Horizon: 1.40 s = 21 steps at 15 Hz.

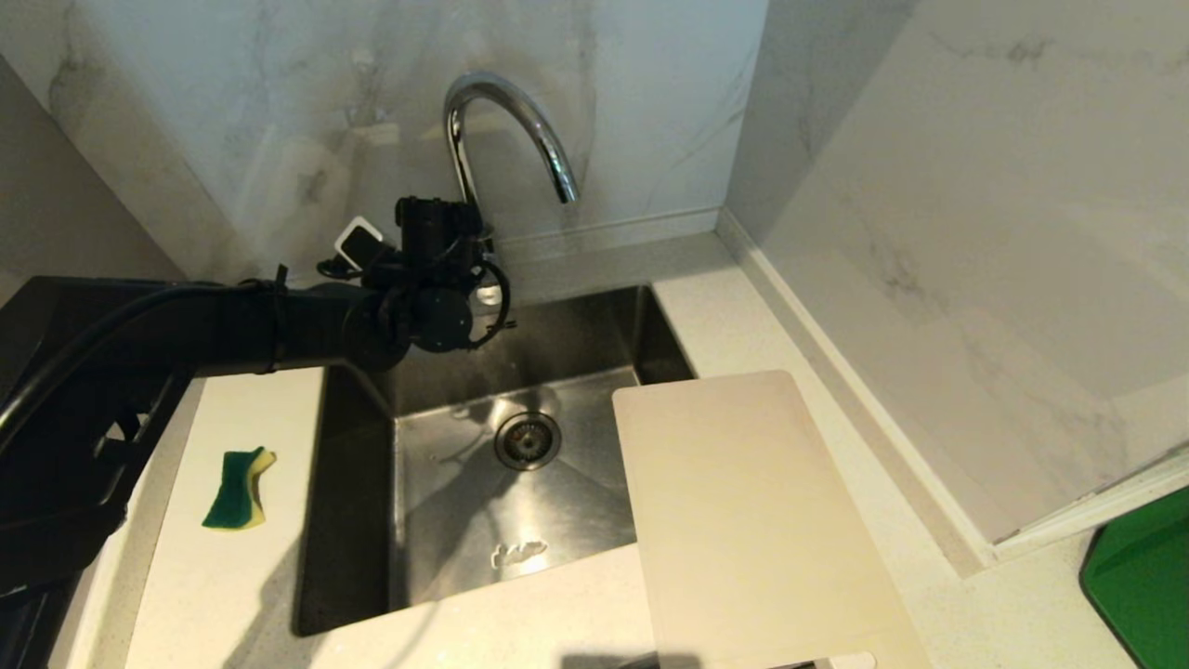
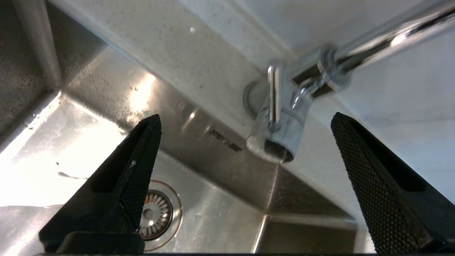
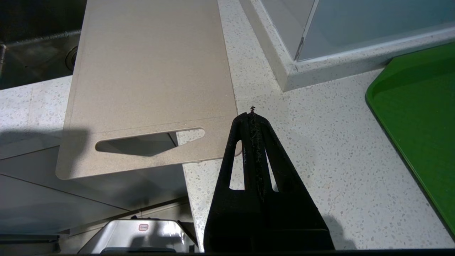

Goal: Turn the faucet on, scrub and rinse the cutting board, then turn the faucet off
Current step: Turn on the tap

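Left pincer (image 2: pixel 245 121), jaws wide, apparently just short of the faucet (image 2: pixel 280 121); right pincer (image 3: pixel 253 115) closed, empty.

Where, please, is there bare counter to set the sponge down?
Free: the counter around the sponge, left of the sink; and the strip between the board and the wall. Crowded: by the faucet, where the left end effector hovers.

A green-yellow sponge (image 1: pixel 239 488) lies on the counter (image 1: pixel 214 576) left of the sink (image 1: pixel 446 520).
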{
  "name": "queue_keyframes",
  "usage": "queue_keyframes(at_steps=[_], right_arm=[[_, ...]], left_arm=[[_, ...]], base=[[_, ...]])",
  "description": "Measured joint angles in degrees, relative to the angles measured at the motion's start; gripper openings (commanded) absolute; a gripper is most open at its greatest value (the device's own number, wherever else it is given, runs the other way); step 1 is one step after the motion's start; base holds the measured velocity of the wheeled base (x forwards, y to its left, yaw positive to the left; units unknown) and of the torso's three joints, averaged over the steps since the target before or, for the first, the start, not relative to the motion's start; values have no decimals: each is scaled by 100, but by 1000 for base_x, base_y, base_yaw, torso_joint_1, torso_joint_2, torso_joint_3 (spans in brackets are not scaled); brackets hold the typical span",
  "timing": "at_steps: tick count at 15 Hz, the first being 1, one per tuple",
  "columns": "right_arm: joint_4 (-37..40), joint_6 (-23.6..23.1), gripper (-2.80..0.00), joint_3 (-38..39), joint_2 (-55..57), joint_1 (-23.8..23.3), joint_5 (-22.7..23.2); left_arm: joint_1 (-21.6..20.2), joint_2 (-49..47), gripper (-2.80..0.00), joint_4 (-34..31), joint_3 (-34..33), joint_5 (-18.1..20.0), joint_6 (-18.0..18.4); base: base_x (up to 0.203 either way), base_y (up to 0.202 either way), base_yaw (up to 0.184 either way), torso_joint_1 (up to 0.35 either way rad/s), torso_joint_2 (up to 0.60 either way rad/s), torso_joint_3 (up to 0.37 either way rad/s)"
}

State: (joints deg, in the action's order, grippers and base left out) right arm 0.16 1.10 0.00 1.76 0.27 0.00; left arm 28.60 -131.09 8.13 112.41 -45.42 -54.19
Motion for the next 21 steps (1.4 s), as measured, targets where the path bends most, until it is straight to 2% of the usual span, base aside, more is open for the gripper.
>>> queue_keyframes(at_steps=[21], right_arm=[[2, -6, -280, 0, 17, -2, 0]], left_arm=[[-394, -517, 0, 62, 71, 24, 0]], base=[[0, 0, 0, 0, 0, 0]])
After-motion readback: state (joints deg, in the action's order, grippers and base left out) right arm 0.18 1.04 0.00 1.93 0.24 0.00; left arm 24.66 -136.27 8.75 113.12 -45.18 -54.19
